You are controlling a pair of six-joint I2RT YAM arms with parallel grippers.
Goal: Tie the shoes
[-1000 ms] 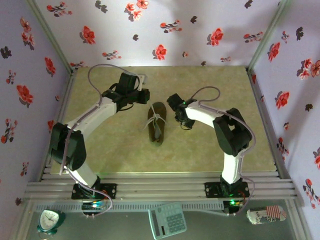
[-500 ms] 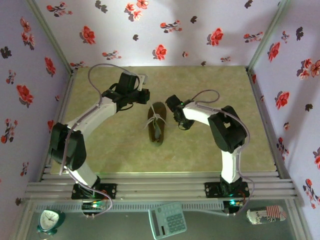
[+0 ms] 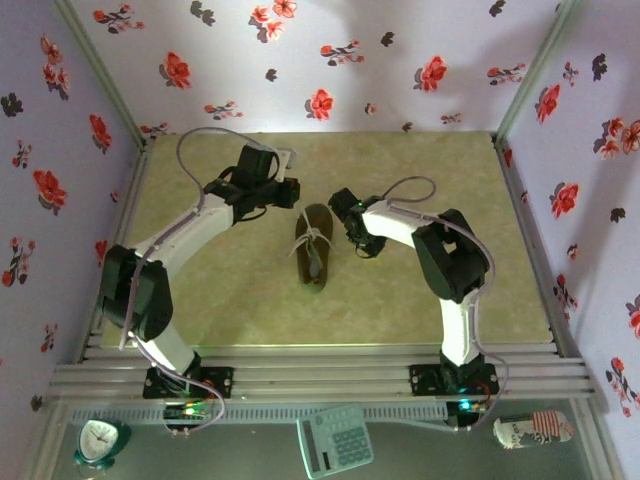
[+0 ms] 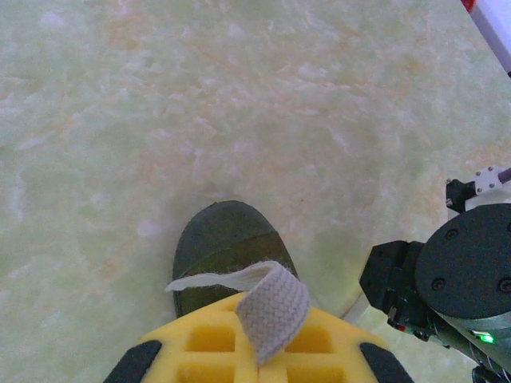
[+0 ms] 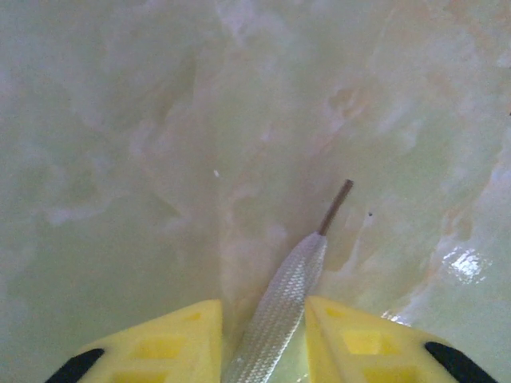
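1. We judge the task to be at an early stage. The shoe (image 3: pixel 312 262) lies near the middle of the table (image 3: pixel 400 300), its length running from 12 to 6 o'clock. In the top view a white knot shows on the upper, with strands running out from it.
2. The left gripper (image 4: pixel 254 335), at about 11 o'clock from the shoe, is clenched on the left lace end (image 4: pixel 271 307). The strip comes out of the seam between its pads and folds over them.
3. The right gripper (image 5: pixel 263 307) is at about 3 o'clock from the shoe. Its jaws stand on either side of the right lace end (image 5: pixel 287 279), which runs off toward 1 o'clock in the right wrist view. We cannot tell whether the pads are already pinching it.
4. The crossing and the first knot are already made; the loops and the final tightening are left to do.
5. The lace is flat woven white webbing with a clear ribbed weave, limp enough to fold. It ends in a thin, stiff, dark aglet (image 5: pixel 335 205).
6. The toe (image 4: pixel 227 239) is rounded, matte olive and dark brown, and looks like soft fabric or suede.
7. The table is a glossy, pale green, marbled sheet. The finger pads are yellow with moulded square recesses.
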